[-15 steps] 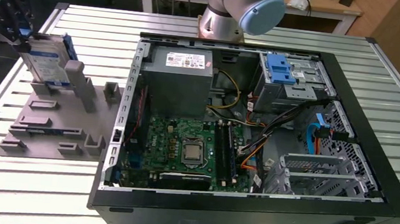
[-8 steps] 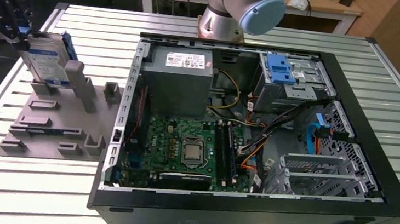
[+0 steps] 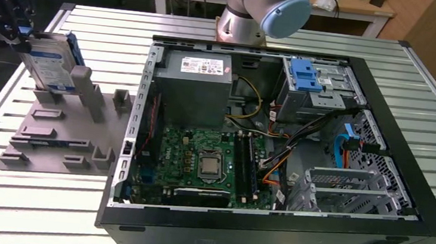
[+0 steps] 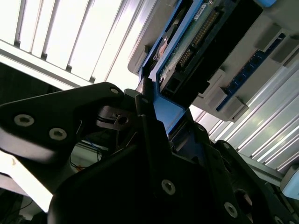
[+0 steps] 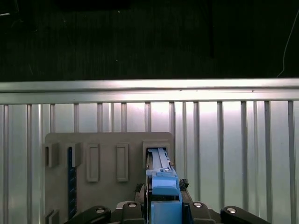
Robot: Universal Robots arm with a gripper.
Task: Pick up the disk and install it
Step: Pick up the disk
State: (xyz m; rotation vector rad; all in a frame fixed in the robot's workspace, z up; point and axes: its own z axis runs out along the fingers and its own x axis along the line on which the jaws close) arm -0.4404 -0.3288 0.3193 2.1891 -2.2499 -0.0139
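Note:
The disk point(image 3: 51, 64), a silver drive with a white-and-blue label in a blue carrier, stands on edge in the grey fixture point(image 3: 64, 137) at the exterior view's left, outside the computer case. My gripper point(image 3: 23, 32) sits at the disk's upper end and is shut on it. The first wrist view shows the blue carrier edge of the disk point(image 5: 161, 186) held between the black fingers point(image 5: 135, 207), with the fixture point(image 5: 107, 154) below. The second wrist view shows the disk's connector side point(image 4: 201, 42) and one finger point(image 4: 147, 126) pressed against the carrier. Whether the disk is lifted off its slot I cannot tell.
An open computer case point(image 3: 403, 194) lies on the slatted metal table point(image 3: 33, 212). It holds a grey power-supply box point(image 3: 197, 87), a green motherboard point(image 3: 198, 156) and a drive bay with a blue latch point(image 3: 306, 76). The arm's base point(image 3: 261, 6) stands behind the case. The table's edge point(image 5: 149, 86) is close to the fixture.

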